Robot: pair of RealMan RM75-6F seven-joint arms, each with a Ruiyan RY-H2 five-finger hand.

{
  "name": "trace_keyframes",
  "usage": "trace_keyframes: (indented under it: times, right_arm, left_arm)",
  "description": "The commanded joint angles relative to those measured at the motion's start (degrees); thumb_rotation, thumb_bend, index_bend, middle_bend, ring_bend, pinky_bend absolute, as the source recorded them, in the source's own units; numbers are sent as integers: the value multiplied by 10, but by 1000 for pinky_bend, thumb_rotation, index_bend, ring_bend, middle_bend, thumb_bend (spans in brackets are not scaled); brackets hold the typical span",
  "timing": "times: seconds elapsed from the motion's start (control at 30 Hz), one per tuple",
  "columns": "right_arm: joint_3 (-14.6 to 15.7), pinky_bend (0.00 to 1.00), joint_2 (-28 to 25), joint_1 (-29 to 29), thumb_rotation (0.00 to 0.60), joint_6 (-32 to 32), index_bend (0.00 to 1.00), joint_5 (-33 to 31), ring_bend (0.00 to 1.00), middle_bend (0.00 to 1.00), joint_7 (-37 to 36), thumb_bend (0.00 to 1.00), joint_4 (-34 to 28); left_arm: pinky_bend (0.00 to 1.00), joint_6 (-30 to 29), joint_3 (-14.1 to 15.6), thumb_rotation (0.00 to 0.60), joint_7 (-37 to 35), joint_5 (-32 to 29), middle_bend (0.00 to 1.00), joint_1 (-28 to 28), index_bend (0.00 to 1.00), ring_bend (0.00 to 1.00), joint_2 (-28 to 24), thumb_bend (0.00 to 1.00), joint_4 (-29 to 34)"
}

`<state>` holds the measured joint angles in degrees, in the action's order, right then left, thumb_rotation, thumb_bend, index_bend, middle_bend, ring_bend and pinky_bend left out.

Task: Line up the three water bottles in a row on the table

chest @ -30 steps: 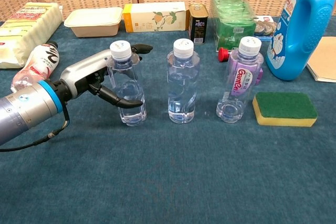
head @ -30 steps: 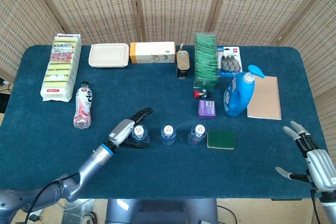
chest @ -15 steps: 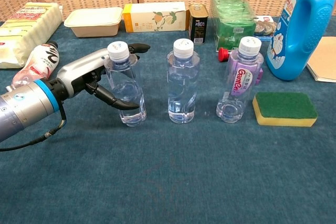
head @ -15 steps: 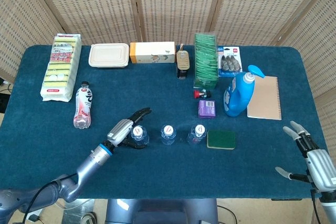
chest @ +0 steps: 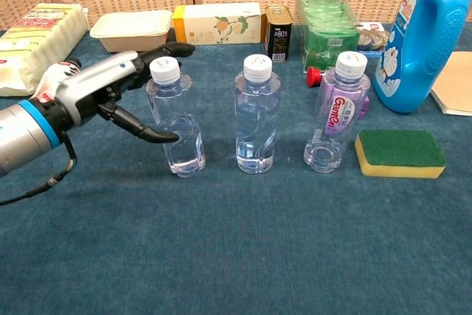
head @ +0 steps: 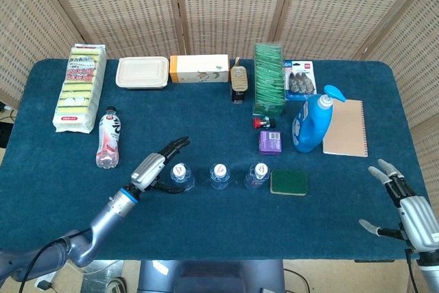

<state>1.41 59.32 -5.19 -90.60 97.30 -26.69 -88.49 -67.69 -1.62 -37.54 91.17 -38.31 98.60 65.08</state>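
Note:
Three clear water bottles with white caps stand upright in a row near the table's front middle: the left bottle [head: 180, 173] [chest: 175, 127], the middle bottle [head: 219, 173] [chest: 256, 119] and the labelled right bottle [head: 258, 173] [chest: 338, 116]. My left hand [head: 154, 166] [chest: 103, 94] is just left of the left bottle with its fingers spread wide, holding nothing. Its thumb tip lies close to the bottle's side; whether it touches I cannot tell. My right hand [head: 411, 214] hovers open at the table's front right corner, far from the bottles.
A green sponge [head: 289, 182] [chest: 400, 153] lies just right of the row. Behind it are a purple box [head: 270, 142], a blue detergent bottle [head: 312, 123] [chest: 428, 35] and a notebook [head: 345, 128]. A pink drink bottle [head: 108, 141] [chest: 44, 90] lies at the left. Boxes and packs line the back edge.
My left hand has let go of the left bottle, spread its fingers and drawn back to the left. The bottles and the right hand have stayed put.

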Motion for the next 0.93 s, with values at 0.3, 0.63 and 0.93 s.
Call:
trace_keyframes:
  times: [0.3, 0.63, 0.93]
  right_arm:
    - [6, 223, -4, 5, 600, -12, 106, 16, 0, 4, 13, 0, -11]
    - [9, 222, -7, 10, 600, -20, 106, 25, 0, 2, 32, 0, -22]
    - [-6, 84, 5, 25, 600, -25, 105, -11, 0, 0, 120, 0, -45]
  left_arm:
    - [98, -87, 28, 600, 56, 29, 0, 60, 0, 0, -219, 125, 170]
    - [86, -177, 64, 600, 80, 31, 0, 152, 0, 0, -361, 124, 213]
    - [49, -250, 94, 600, 166, -21, 0, 277, 0, 0, -383, 122, 221]
